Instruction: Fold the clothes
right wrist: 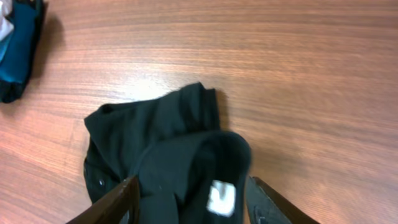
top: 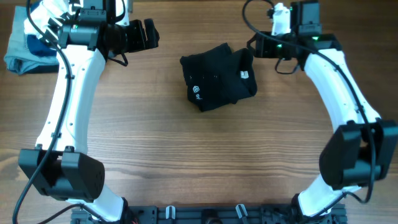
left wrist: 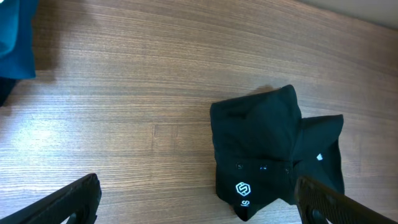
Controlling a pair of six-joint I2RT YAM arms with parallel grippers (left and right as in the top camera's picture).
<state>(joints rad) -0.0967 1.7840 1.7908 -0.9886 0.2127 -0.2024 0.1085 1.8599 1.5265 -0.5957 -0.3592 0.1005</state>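
Surface: I see a wood-grain table [top: 199, 155], with folded blue garments [top: 25, 56] at its far left.
Shirt: black T-shirt [top: 217, 78], bunched, far centre.
Left claw [left wrist: 196, 182]: spread wide, empty, left of the shirt.
Right claw [right wrist: 193, 183]: released, jaws parted in the air beside the shirt.

black T-shirt [top: 217, 78], loosely folded, rumpled bundle

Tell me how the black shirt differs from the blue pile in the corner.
Colour: the shirt is black with a small white logo; the pile is navy and light blue.
Place: the shirt lies mid-table; the pile sits at a far corner.
Make-up: the shirt is one lumpy bundle; the pile looks like several garments stacked.
Both are cloth resting on the wooden table.
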